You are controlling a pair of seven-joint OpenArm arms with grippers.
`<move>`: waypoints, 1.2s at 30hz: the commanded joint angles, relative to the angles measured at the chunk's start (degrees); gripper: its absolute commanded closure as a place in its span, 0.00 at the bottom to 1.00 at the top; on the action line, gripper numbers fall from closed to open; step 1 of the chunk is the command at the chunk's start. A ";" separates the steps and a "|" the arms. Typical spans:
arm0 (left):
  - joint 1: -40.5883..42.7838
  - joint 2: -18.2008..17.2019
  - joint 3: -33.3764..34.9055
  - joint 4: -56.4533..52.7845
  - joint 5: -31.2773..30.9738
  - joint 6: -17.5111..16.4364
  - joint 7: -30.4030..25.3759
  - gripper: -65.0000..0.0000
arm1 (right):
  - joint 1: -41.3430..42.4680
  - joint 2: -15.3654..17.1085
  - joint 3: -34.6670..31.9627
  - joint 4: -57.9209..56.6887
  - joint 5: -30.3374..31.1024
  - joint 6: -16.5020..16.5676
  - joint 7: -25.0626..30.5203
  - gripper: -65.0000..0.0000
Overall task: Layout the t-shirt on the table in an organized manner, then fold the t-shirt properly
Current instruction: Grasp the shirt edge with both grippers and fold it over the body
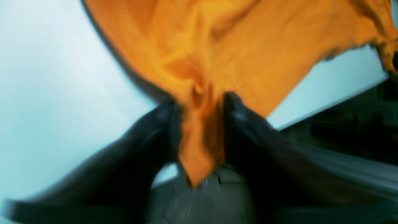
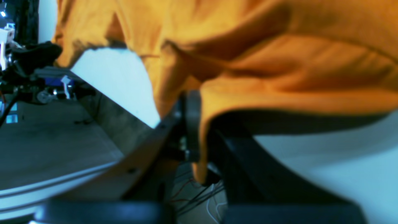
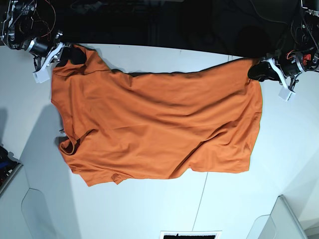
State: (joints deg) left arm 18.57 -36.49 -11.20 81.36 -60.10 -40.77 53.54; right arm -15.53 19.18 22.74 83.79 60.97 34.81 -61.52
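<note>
Base view shows the shirt (image 3: 159, 129) spread wide across the white table (image 3: 279, 164), rumpled, with a thin dark seam (image 3: 201, 199) running out from under its near edge. A dark strip beyond the far table edge holds wiring and arm hardware, and pale rounded panels (image 3: 281, 219) sit at the near corners. Nothing lies on the shirt or blocks it. The left gripper (image 3: 259, 70) sits at the far corner of the shirt on this view's right, the right gripper (image 3: 70, 56) at the far corner on its left, so the cloth stretches between them along the far table edge. In the left wrist view the left gripper (image 1: 202, 102) is clamped on a bunched corner of shirt (image 1: 236, 49), a tail of fabric hanging down between the dark fingers (image 1: 245, 124). In the right wrist view the right gripper (image 2: 200, 124) pinches a fold of the shirt (image 2: 279, 62), which drapes over one finger above the table (image 2: 326, 168).
</note>
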 commanded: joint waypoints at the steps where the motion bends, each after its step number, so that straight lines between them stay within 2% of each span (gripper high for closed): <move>1: 0.63 -0.70 0.04 -0.04 2.51 0.77 1.92 0.93 | -0.07 0.66 0.33 0.39 -2.01 -0.11 -1.27 1.00; 3: 0.61 -0.68 -0.55 -0.04 2.49 0.77 1.01 1.00 | -0.09 0.66 0.74 0.74 -2.03 -0.09 -1.25 1.00; 10: 0.66 -0.68 -5.01 0.07 0.70 0.77 0.55 1.00 | -0.66 0.66 3.96 5.99 -2.01 -0.09 -2.23 1.00; 13: 0.66 -0.68 -7.67 0.90 -0.46 0.77 1.95 1.00 | -1.53 0.68 5.07 9.35 -2.01 -0.09 -2.49 1.00; 16: 0.66 -0.68 -9.66 3.67 -2.93 0.77 3.34 1.00 | -1.81 0.66 5.31 12.33 -1.77 -0.09 -2.75 1.00; 20: 0.63 -0.68 -10.03 8.66 -2.80 0.77 2.84 1.00 | -1.62 0.68 5.31 15.91 -1.77 -0.09 -1.01 1.00; 22: 0.31 -0.68 -10.03 9.68 -1.40 0.77 0.15 1.00 | -0.15 0.70 5.31 16.79 -1.88 -0.09 -0.63 1.00; 28: -1.77 -0.63 -10.03 9.64 8.52 0.77 -12.92 1.00 | 6.25 0.66 5.31 16.26 -5.77 -0.09 3.34 1.00; 33: -6.93 -0.63 -7.89 7.91 10.93 0.77 -13.73 1.00 | 12.48 0.66 5.25 12.31 -8.26 -0.09 4.74 1.00; 36: -11.13 -0.66 -4.72 3.34 13.33 0.77 -17.07 1.00 | 16.46 0.66 5.25 8.13 -8.31 -0.09 4.96 1.00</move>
State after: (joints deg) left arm 7.94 -36.03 -15.38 84.01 -46.04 -39.88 37.39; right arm 0.21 18.92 27.62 91.05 51.83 34.72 -57.82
